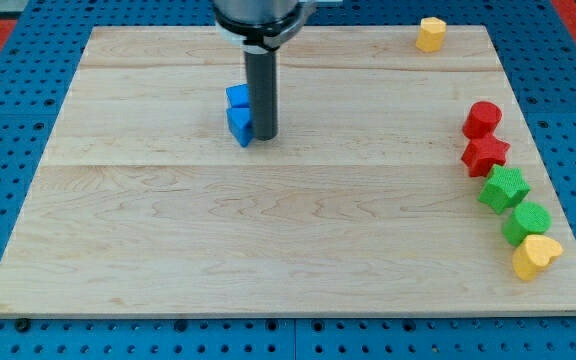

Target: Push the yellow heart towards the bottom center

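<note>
Resting my tip [265, 136] right against two blue blocks [238, 113] on the bench [268, 240], up top. No pincer on this rod. Yellow heart [535, 255] sits way off at the right edge, below a green block [526, 222].

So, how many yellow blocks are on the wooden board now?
2. One yellow hexagon-like block sits at the view's top right edge. The yellow heart block lies at the view's lower right, touching a green block. My tip is far away, beside the blue blocks; it might hide something.
</note>
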Motion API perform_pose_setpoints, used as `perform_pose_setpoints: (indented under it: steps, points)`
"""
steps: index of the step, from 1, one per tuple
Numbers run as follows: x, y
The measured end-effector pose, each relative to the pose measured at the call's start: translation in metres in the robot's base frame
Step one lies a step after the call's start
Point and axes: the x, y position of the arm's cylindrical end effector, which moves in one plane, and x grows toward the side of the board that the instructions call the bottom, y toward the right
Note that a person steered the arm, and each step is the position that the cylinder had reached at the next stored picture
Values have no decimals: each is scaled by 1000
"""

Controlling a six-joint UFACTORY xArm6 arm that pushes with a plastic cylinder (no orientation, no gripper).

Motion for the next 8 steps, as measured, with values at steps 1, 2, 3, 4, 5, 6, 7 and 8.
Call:
perform_pose_setpoints:
  steps: [1, 2, 3, 4, 5, 6, 7, 8]
  points:
    - [0, -7]
    - [-2, -7]
    - [-32, 54]
    - [-69, 114]
    - [-84, 179]
    - [-109, 235]
    - [-91, 267]
    - [-81, 298]
